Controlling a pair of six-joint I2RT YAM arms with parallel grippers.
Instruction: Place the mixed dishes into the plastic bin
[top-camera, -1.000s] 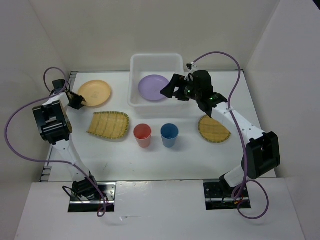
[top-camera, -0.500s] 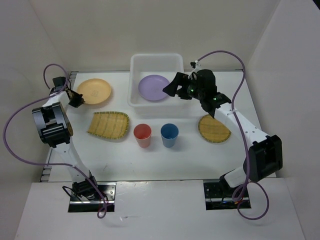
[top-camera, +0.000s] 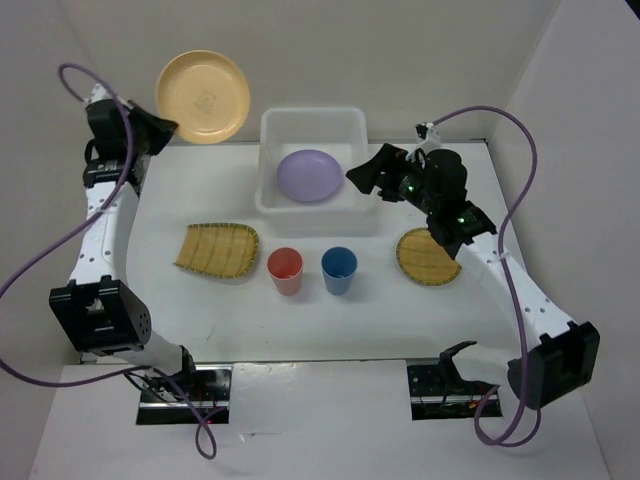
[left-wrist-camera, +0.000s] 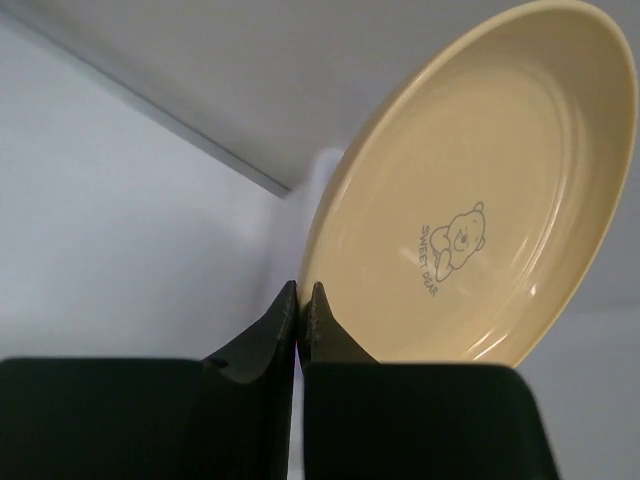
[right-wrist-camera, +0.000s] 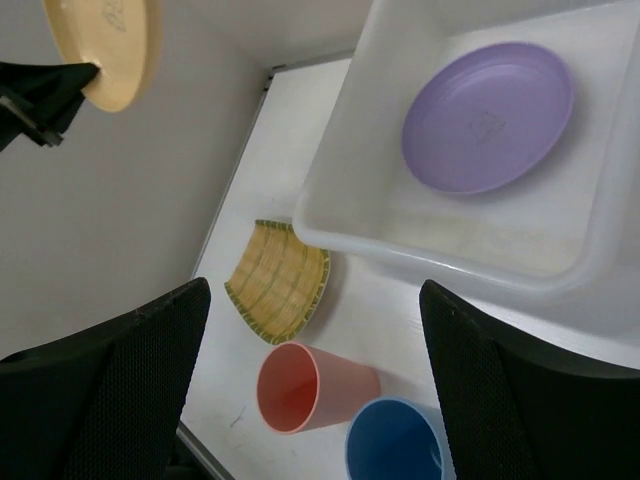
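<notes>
Evidently the orange-yellow plate (top-camera: 204, 97) is a light, stiff thing, probably hard plastic. Its face is glossy and carries a small bear print, so it is likely slick under the pads. It is off the table (top-camera: 200, 310), raised in the air to the left of the plastic bin (top-camera: 268, 150) and tilted so its face shows to the overhead camera.

The left gripper (top-camera: 160, 127) has it by the rim alone. In the wrist view the jaws are pinched nearly together on the thin edge, with the whole disc standing out to one side of them. A hold that far from the middle could let the plate swing or slip in a quick move. The raised lip is the only real purchase, so a steady carry looks wise.

The bin is wider than the plate. The lilac plate (top-camera: 308, 175) lies flat on its floor, and the yellow one could settle on top of it.

The right gripper (top-camera: 365, 172) hovers by the bin's right wall with its jaws spread wide and nothing in them.

On the table in front of the bin lie:
- the squarish woven tray (top-camera: 218, 250)
- the red cup (top-camera: 285, 270)
- the blue cup (top-camera: 339, 268)
- the round woven tray (top-camera: 427, 257)
</notes>
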